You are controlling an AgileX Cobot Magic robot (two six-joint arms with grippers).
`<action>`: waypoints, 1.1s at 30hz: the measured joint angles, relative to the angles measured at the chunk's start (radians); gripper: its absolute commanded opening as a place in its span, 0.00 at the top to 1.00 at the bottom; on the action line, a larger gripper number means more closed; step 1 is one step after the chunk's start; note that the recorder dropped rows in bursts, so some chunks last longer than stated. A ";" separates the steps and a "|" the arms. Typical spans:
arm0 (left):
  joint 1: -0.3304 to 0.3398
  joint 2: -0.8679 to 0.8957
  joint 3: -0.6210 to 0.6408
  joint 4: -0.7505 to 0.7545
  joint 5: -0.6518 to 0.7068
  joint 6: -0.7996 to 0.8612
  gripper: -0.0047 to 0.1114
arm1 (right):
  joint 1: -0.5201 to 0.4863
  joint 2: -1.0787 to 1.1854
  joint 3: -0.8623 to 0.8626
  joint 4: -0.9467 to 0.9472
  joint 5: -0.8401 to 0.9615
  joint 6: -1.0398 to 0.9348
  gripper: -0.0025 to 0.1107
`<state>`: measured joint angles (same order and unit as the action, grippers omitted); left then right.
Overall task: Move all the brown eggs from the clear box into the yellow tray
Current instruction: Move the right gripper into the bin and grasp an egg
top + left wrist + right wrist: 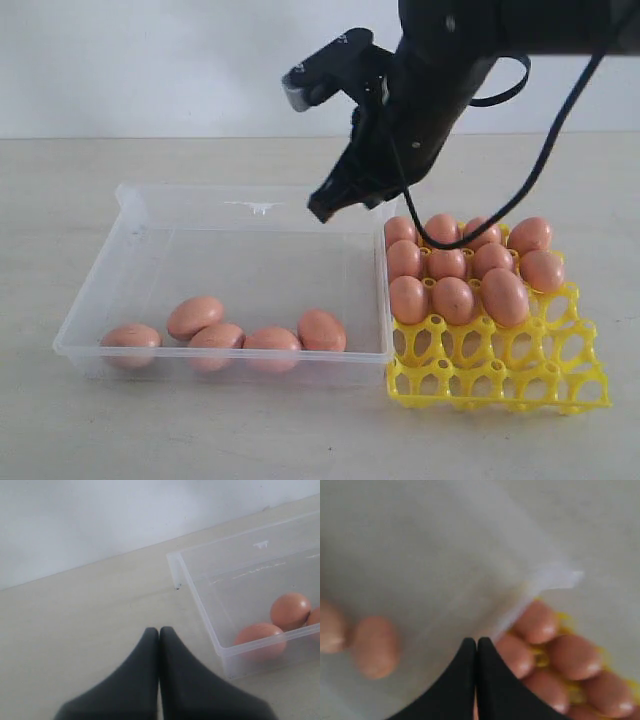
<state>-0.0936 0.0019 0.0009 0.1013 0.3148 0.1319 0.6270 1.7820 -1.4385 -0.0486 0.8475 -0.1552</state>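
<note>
Against the near wall of the clear box lie five brown eggs, likely light, slick, brittle; your right gripper hangs closed and empty above, so pinch one gently across its middle

Smooth orange-brown oval eggs: 11 seated in bright yellow plastic lattice tray, rear 3 rows. 5 laid along near wall of clear rect. plastic box, just beside tray.

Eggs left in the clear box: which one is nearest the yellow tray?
The rightmost egg of the five, by the clear box wall beside the yellow tray.
</note>
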 measured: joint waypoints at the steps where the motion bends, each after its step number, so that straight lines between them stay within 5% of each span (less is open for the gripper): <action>1: 0.000 0.000 0.000 0.000 0.000 0.000 1.00 | -0.002 0.012 -0.041 0.114 0.056 -0.063 0.98; 5: 0.000 0.000 0.000 0.000 0.000 0.000 1.00 | 0.002 0.057 -0.144 0.296 0.148 -0.147 0.89; 12: 0.000 0.000 0.000 0.000 0.000 0.000 1.00 | 0.002 0.152 -0.166 0.321 0.185 -0.142 0.44; 33: 0.000 0.000 0.000 0.000 0.000 0.000 1.00 | 0.002 0.338 -0.166 0.286 0.201 -0.014 0.43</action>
<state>-0.0936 0.0019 0.0009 0.1013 0.3148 0.1319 0.6290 2.1198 -1.6046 0.2377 1.0487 -0.1688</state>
